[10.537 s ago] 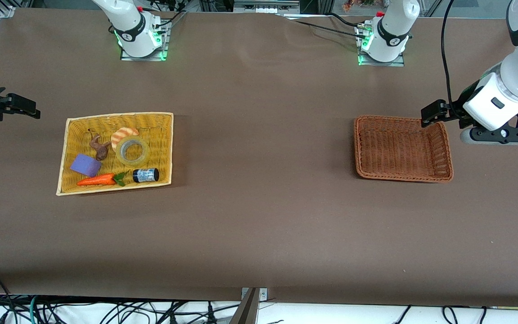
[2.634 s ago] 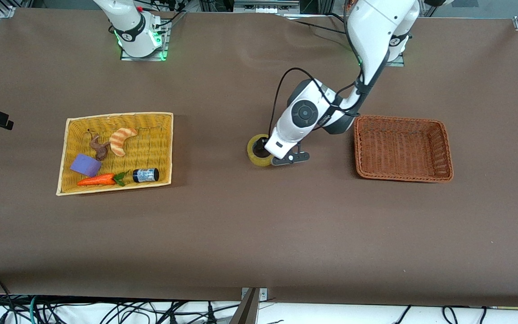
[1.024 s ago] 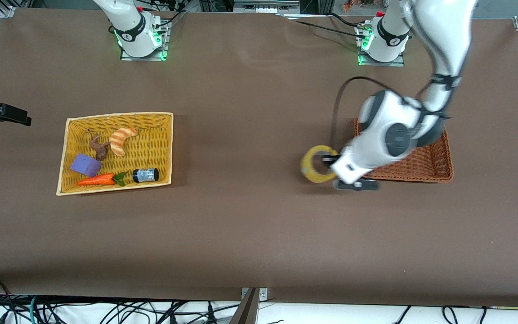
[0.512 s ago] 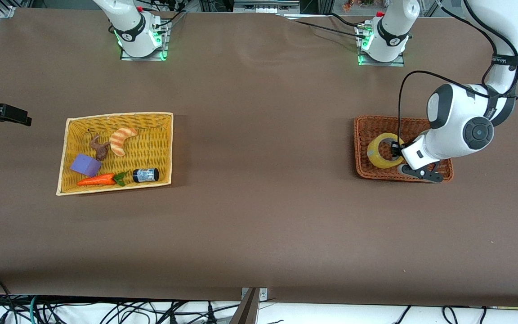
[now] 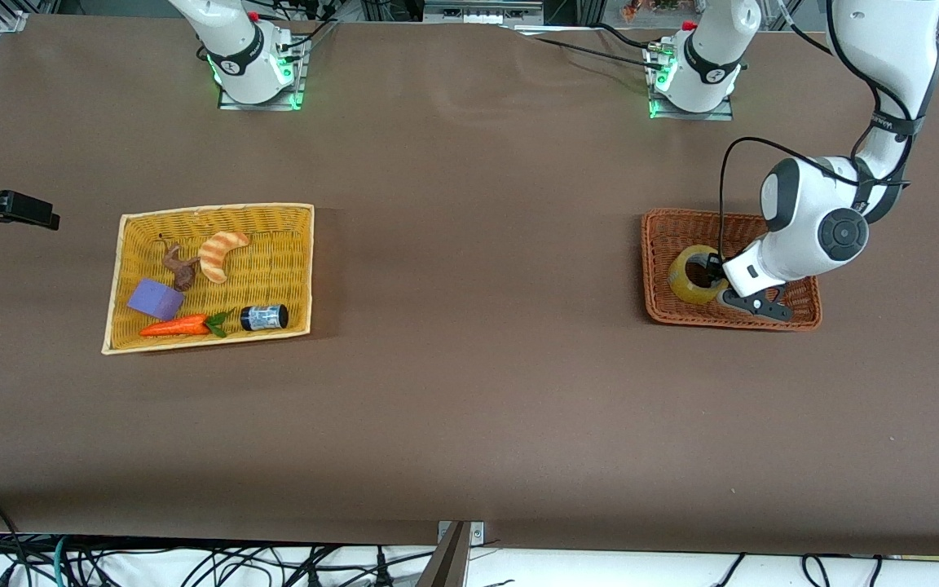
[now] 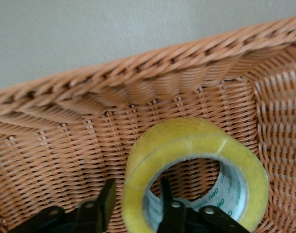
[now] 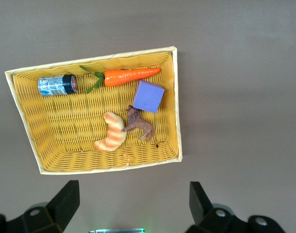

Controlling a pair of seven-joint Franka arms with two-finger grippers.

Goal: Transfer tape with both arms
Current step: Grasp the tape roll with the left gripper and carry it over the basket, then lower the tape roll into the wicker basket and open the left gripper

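Note:
The tape (image 5: 680,283), a yellowish ring, lies in the brown wicker basket (image 5: 649,269) at the left arm's end of the table. My left gripper (image 5: 714,274) is down in the basket with it. In the left wrist view the tape (image 6: 186,143) sits against the basket wall (image 6: 89,92). The left gripper (image 6: 136,187) straddles the ring's wall, one finger in the hole and one outside, and a gap shows beside the outer finger, so it is open. My right gripper (image 5: 29,214) waits open at the right arm's end, with nothing between its fingers (image 7: 132,187).
A yellow basket (image 5: 217,209) toward the right arm's end holds a striped croissant toy (image 5: 222,253), a brown animal figure (image 5: 182,265), a purple block (image 5: 156,299), a carrot (image 5: 176,327) and a dark jar (image 5: 264,317). The brown table stretches between both baskets.
The left arm carried the tape from the yellow basket into the brown one and lowered it. Its fingers have parted from the ring's wall. The right arm has stayed put.

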